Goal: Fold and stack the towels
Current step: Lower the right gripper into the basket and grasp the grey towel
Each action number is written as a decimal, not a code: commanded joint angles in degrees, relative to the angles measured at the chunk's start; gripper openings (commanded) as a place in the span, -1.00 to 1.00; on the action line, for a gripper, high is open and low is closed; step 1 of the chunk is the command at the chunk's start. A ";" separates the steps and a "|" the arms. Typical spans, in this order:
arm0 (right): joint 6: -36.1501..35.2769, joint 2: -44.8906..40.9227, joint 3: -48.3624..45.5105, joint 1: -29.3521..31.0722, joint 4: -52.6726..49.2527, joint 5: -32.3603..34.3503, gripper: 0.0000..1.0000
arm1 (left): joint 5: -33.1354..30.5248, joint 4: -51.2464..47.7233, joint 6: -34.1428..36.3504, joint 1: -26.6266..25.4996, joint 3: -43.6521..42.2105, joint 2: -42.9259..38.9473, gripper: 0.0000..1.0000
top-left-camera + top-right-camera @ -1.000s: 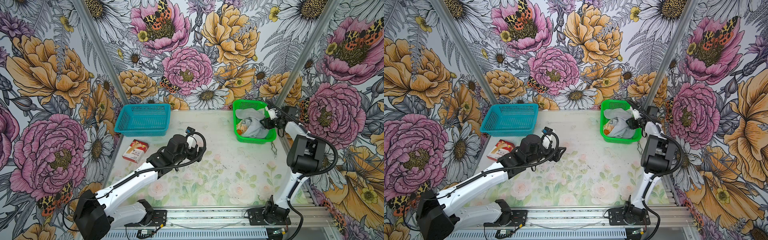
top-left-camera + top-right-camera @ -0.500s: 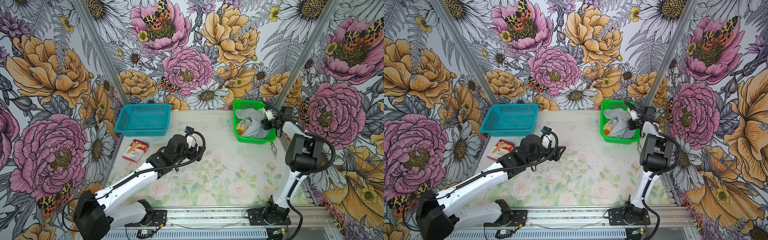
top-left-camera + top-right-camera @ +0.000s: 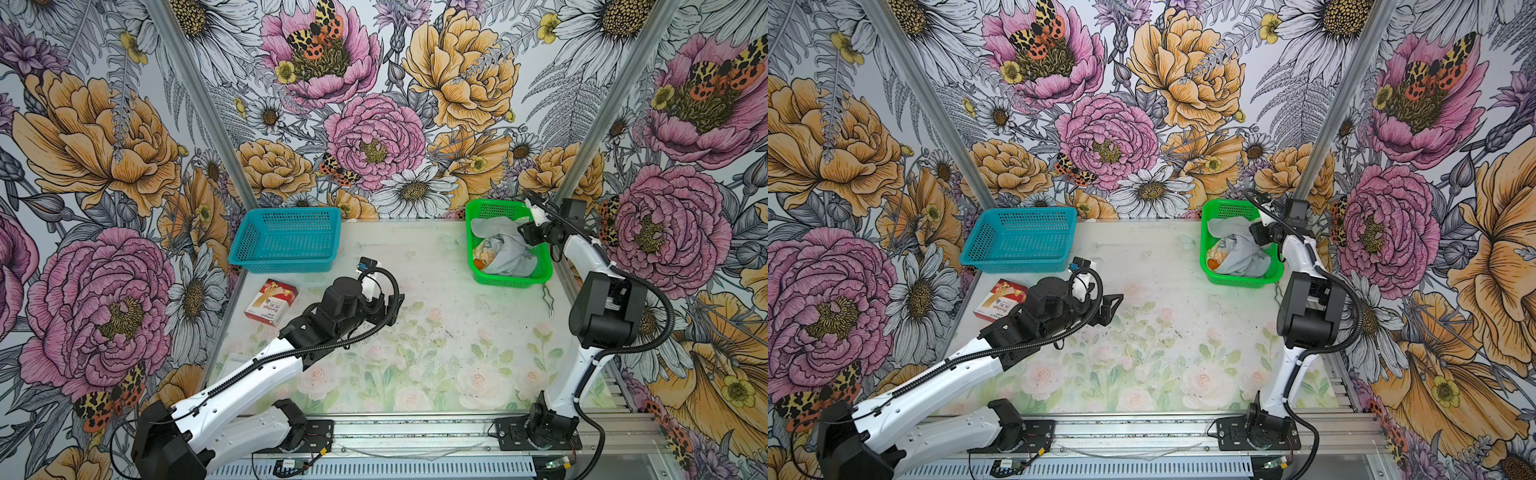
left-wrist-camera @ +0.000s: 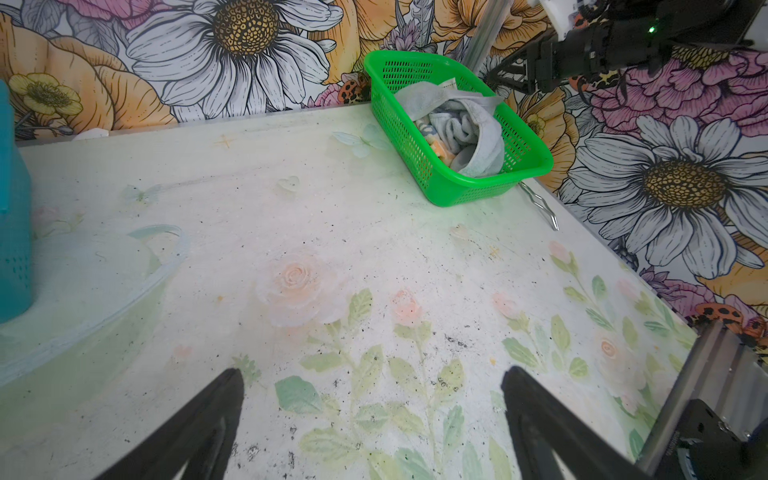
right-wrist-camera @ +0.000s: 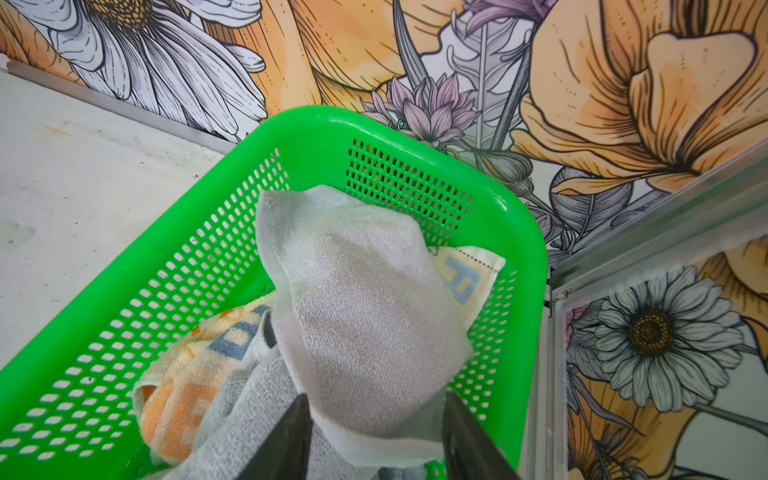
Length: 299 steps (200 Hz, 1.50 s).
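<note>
Our right gripper (image 5: 376,401) is over the green basket (image 5: 530,266). Its jaws stand apart and a hump of the grey towel (image 5: 365,316) fills the gap between them. We cannot tell if they press on it. The cream towel (image 5: 183,399) lies crumpled beside the hump, outside the jaws. Our left gripper (image 4: 372,374) has its jaws spread wide over the table (image 4: 374,249), and the basket is well ahead of them.

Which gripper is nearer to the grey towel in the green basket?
Right. The right gripper is at the green basket, its fingers either side of the grey towel; the left gripper hovers above the table, far from the towel.
</note>
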 commanded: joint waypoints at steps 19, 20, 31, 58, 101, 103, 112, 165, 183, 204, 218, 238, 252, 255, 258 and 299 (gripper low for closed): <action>2.98 4.49 5.89 -4.68 -1.84 -14.49 0.32 | -0.59 0.53 -1.49 1.46 0.61 0.82 0.96; 3.22 4.74 6.13 -4.89 -1.80 -15.05 0.32 | -0.59 0.50 -1.48 1.47 0.73 0.91 0.96; 6.15 6.81 8.11 -6.81 -1.78 -20.64 0.55 | -0.59 -0.27 -1.49 1.49 2.04 1.86 0.96; 6.28 9.74 9.91 -7.21 -1.93 -23.17 0.71 | -0.41 -0.43 -1.38 1.57 3.72 4.33 0.97; 4.53 9.97 7.59 -7.32 -3.02 -24.19 0.71 | 0.51 -0.34 -1.66 0.95 5.25 7.87 0.97; 4.39 9.92 7.31 -7.31 -3.00 -24.05 0.71 | 0.61 -0.34 -1.65 0.86 5.27 7.95 0.97; 3.42 9.57 6.06 -7.30 -3.14 -23.49 0.71 | 0.73 -0.33 -1.57 0.86 5.24 8.10 0.97; -1.11 9.55 2.31 -6.22 -3.54 -17.57 0.70 | 0.81 -0.33 -1.36 0.86 5.22 7.45 0.96; -1.41 9.98 2.81 -5.32 -3.48 -15.22 0.68 | 0.60 -0.33 -1.86 0.82 4.90 6.96 0.97; -1.17 10.17 3.55 -4.32 -3.53 -13.18 0.53 | 0.13 -0.25 -2.30 0.64 4.55 6.50 0.97; -0.49 10.35 4.08 -3.94 -3.57 -12.70 0.38 | 0.12 -0.16 -2.18 0.68 4.51 6.35 0.96; 0.03 10.37 4.44 -3.44 -3.53 -12.38 0.04 | 0.20 -0.18 -1.91 0.69 4.80 6.40 0.97; 0.38 10.27 4.54 -3.11 -3.61 -12.20 -0.10 | 0.07 -0.15 -1.91 0.68 4.80 6.32 0.97; 0.52 10.14 4.61 -3.04 -3.58 -12.18 -0.11 | 0.11 -0.16 -1.91 0.64 4.84 6.32 0.97; 0.48 10.04 4.62 -2.96 -3.61 -12.13 -0.13 | 0.07 -0.11 -1.91 0.68 4.81 6.31 0.97; 0.71 6.73 4.02 -1.58 -3.51 -10.71 -0.83 | 0.37 -0.16 -1.93 0.79 4.21 5.59 0.97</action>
